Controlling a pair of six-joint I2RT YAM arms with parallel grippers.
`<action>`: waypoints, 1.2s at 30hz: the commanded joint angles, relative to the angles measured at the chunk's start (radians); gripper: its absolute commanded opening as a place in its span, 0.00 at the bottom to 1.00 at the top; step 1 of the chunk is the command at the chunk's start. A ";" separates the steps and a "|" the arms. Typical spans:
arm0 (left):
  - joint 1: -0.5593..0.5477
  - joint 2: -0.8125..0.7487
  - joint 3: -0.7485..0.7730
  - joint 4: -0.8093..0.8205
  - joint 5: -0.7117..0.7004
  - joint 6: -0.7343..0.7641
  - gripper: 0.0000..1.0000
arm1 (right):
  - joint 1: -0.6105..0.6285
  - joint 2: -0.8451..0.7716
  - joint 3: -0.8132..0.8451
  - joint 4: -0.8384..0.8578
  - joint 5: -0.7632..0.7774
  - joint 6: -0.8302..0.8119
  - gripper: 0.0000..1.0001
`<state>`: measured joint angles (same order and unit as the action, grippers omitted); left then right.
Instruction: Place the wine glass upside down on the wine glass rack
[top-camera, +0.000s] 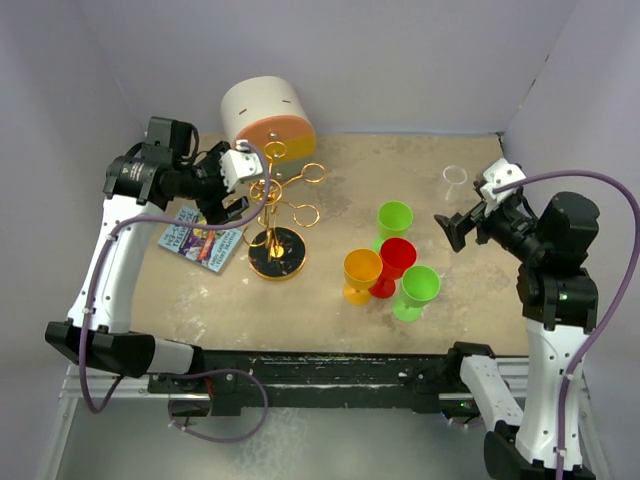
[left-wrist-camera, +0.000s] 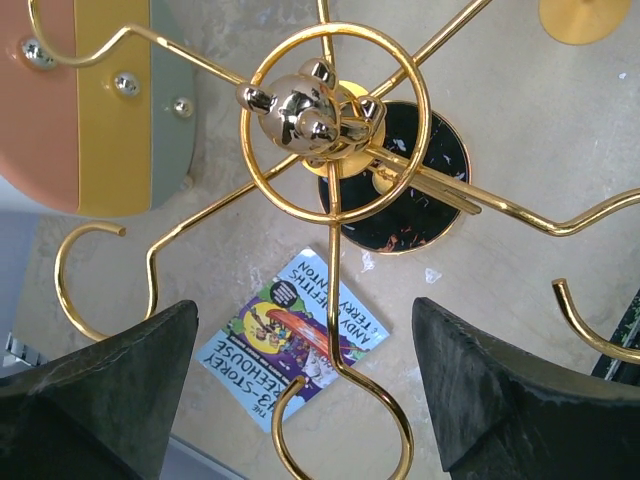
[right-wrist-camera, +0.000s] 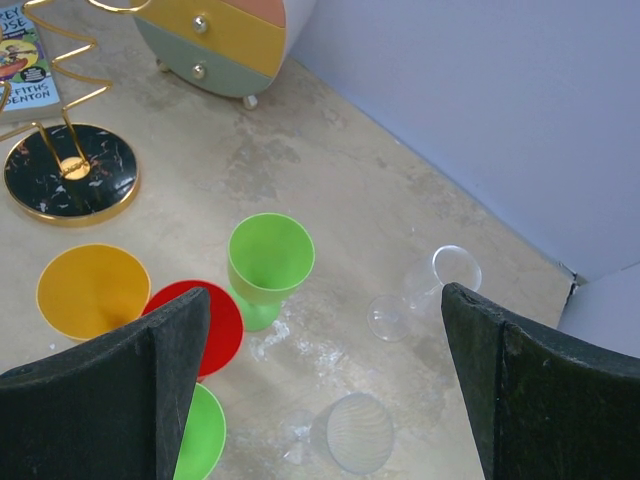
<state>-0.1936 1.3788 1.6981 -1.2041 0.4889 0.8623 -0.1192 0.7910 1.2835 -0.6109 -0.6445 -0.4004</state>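
Observation:
The gold wire wine glass rack (top-camera: 278, 205) stands on its round black base left of centre. In the left wrist view I look down on its hub (left-wrist-camera: 320, 108). My left gripper (top-camera: 237, 195) is open and empty beside the rack's left arms. One ring loop (left-wrist-camera: 345, 400) lies between its fingers (left-wrist-camera: 100, 400) without touching them. A clear wine glass (top-camera: 455, 177) stands at the back right and also shows in the right wrist view (right-wrist-camera: 440, 285). My right gripper (top-camera: 452, 230) is open and empty, above and in front of it. A second, ribbed clear glass (right-wrist-camera: 355, 432) sits below this gripper.
Several coloured goblets cluster mid-table: green (top-camera: 394, 218), red (top-camera: 396, 258), orange (top-camera: 362, 270), green (top-camera: 420, 285). A cream-and-orange cylinder (top-camera: 267, 115) stands behind the rack. A book (top-camera: 203, 238) lies left of the rack base. Walls close the back and sides.

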 joint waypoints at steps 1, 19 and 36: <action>-0.018 0.003 0.065 -0.027 0.001 0.081 0.88 | -0.007 0.005 -0.012 0.031 -0.014 0.002 1.00; -0.098 0.109 0.175 -0.126 -0.039 0.137 0.47 | -0.009 0.017 -0.003 0.020 0.012 0.005 1.00; -0.124 0.105 0.182 -0.113 -0.185 0.128 0.00 | -0.014 0.056 0.000 0.032 0.034 0.009 1.00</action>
<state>-0.3149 1.5051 1.8378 -1.3293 0.3737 0.9882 -0.1261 0.8406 1.2675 -0.6094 -0.6365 -0.4000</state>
